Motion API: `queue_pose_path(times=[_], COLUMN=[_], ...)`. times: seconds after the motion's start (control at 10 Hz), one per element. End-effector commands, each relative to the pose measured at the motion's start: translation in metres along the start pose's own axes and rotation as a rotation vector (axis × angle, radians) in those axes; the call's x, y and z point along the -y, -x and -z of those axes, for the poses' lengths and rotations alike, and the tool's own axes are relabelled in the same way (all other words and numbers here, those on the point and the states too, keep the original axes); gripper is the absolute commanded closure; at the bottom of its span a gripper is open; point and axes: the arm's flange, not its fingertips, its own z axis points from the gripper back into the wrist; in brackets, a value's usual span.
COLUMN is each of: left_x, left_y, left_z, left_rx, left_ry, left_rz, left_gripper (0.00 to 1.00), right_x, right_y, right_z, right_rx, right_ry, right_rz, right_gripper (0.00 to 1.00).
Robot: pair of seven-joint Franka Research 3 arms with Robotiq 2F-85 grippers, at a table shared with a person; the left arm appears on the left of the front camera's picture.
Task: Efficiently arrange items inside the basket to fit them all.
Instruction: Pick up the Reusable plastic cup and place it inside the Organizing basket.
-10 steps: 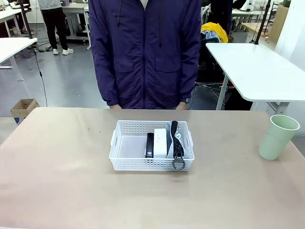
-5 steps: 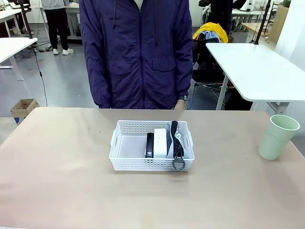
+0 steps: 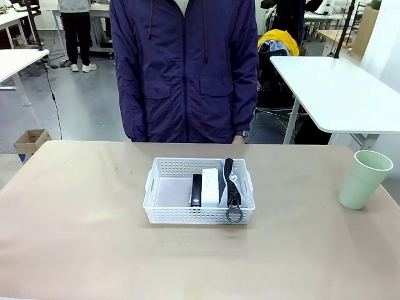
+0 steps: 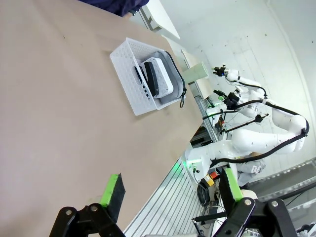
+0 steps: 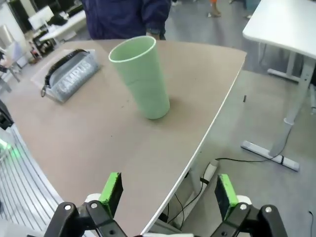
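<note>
Three items already stand packed side by side at the right end of the basket [image 3: 152, 187]: the black device [image 3: 196, 190], the white box [image 3: 210, 187] and the grey pouch [image 3: 232, 183]. The green cup [image 3: 365, 179] is left out, upright near the worktop's right edge, well apart from the basket. Both the left pincer [image 4: 170, 195] and the right pincer [image 5: 168, 193] gape wide and hold nothing, so fitting the cup into the free left part looks like the remaining step.

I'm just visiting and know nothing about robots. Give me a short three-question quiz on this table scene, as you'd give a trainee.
1. True or false: the cup stands inside the basket.
2. Which lies nearest the basket's empty side? A) pouch B) box C) stapler
3. Fill in: both the left gripper and the right gripper are ____.

Key: 1 false; 2 C; 3 open.
</note>
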Motion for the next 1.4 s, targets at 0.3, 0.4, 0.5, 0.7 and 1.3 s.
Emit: queue_pose_path(times=[0.3,0.4,0.5,0.7,1.3], left_x=[0.004,0.004,0.004,0.004,0.004], left_y=[-0.001,-0.001,-0.001,-0.001,-0.001], left_z=[-0.001,-0.001,-0.001,-0.001,-0.001], left_rx=[0.007,0.007,0.007,0.007,0.007], left_ry=[0.013,0.013,0.013,0.013,0.013], left_rz=[-0.01,-0.01,-0.01,-0.01,-0.01], left_gripper=[0.0,0.0,0.0,0.0,0.0], right_x=[-0.005,-0.01,-0.014,-0.015,-0.003], right_y=[0.0,0.002,0.006,0.015,0.036], right_z=[0.023,0.051,0.075,0.118,0.199], right_rx=[-0.001,0.024,-0.006,-0.018,0.03], right_ry=[0.021,-0.058,-0.078,-0.145,-0.103], right_rz=[-0.089,-0.21,-0.278,-0.355,-0.375], right_gripper=[0.0,0.0,0.0,0.0,0.0])
